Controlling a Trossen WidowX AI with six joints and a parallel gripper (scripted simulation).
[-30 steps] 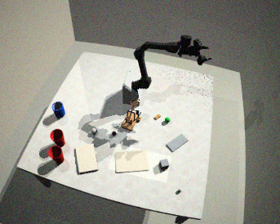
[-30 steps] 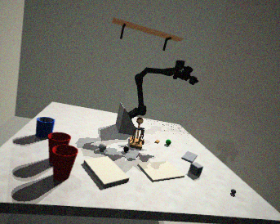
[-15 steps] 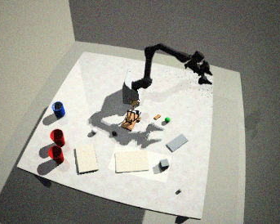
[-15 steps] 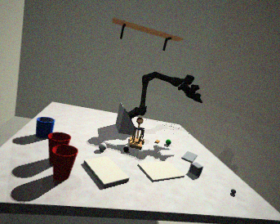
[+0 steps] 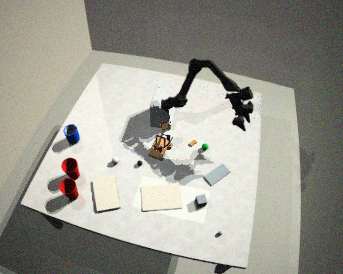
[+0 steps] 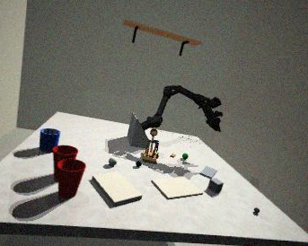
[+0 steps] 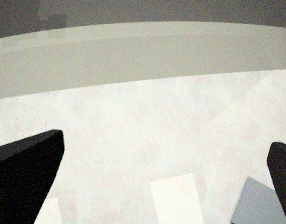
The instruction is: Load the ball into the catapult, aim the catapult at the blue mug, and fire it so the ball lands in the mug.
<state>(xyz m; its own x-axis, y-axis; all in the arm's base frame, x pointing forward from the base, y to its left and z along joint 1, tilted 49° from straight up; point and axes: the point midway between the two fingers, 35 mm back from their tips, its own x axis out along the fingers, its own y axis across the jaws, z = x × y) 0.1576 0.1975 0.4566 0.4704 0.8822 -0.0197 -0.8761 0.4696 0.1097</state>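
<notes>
The wooden catapult (image 5: pixel 159 150) (image 6: pixel 150 156) stands mid-table, its throwing arm raised with the cup (image 5: pixel 165 125) (image 6: pixel 154 132) at the top. Whether anything lies in the cup is too small to tell. A green ball (image 5: pixel 205 147) (image 6: pixel 185 156) lies right of the catapult. A whitish ball (image 5: pixel 115 160) (image 6: pixel 112 161) and a black ball (image 5: pixel 139 163) (image 6: pixel 138 164) lie to its left. The blue mug (image 5: pixel 72 135) (image 6: pixel 49 140) stands upright at the table's left side. My gripper (image 5: pixel 247 125) (image 6: pixel 220 122) (image 7: pixel 170 148) is open and empty, raised above the table's right side, away from the balls.
Two red cups (image 5: pixel 69 189) (image 6: pixel 70 183) stand nearer than the mug. A grey wedge (image 5: pixel 159 116) (image 6: pixel 135 132) stands behind the catapult. A small orange block (image 5: pixel 192 143) lies by the green ball. Cream slabs (image 5: pixel 106 194) (image 6: pixel 117 188), a grey plate (image 5: pixel 217 174) and a grey cube (image 5: pixel 201 201) lie in front.
</notes>
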